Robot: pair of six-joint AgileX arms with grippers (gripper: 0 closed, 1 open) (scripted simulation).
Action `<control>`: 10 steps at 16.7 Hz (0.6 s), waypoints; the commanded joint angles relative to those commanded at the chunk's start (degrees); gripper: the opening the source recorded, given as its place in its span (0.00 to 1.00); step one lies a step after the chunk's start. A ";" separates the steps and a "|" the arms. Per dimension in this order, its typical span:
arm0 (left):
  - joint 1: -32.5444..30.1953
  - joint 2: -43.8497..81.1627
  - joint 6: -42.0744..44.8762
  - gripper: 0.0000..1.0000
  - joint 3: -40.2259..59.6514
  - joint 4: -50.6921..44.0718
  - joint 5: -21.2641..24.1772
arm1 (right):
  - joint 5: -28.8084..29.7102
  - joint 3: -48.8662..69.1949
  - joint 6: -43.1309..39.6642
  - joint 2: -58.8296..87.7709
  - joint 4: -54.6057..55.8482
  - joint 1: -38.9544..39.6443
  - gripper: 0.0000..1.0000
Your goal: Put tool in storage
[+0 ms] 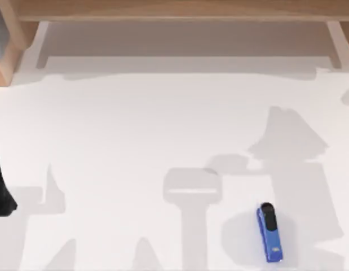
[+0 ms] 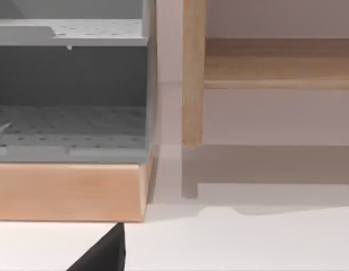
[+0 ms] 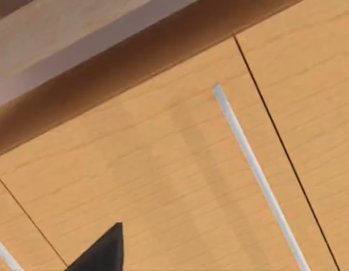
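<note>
The tool is a narrow bright-blue stapler-like piece with a rounded black end, lying flat on the white table near the front right. Its black end points toward the back. Nothing touches it. At the table's back edge stands the wooden storage unit. In the right wrist view a drawer front with a slim white handle is close ahead, and my right gripper's black fingertip shows at the edge. My left arm sits at the far left edge, and its black fingertip faces a grey shelf.
A grey perforated shelf unit on a wooden base stands at the back left corner. Beside it are a wooden upright post and a long wooden shelf. Shadows of the arms fall across the white tabletop.
</note>
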 joint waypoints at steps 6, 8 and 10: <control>0.00 0.00 0.00 1.00 0.00 0.00 0.00 | -5.32 14.02 -19.77 31.13 15.40 -5.91 1.00; 0.00 0.00 0.00 1.00 0.00 0.00 0.00 | -6.56 17.04 -24.03 37.43 18.72 -7.08 1.00; 0.00 0.00 0.00 1.00 0.00 0.00 0.00 | -7.38 18.98 -26.75 41.30 20.84 -7.79 1.00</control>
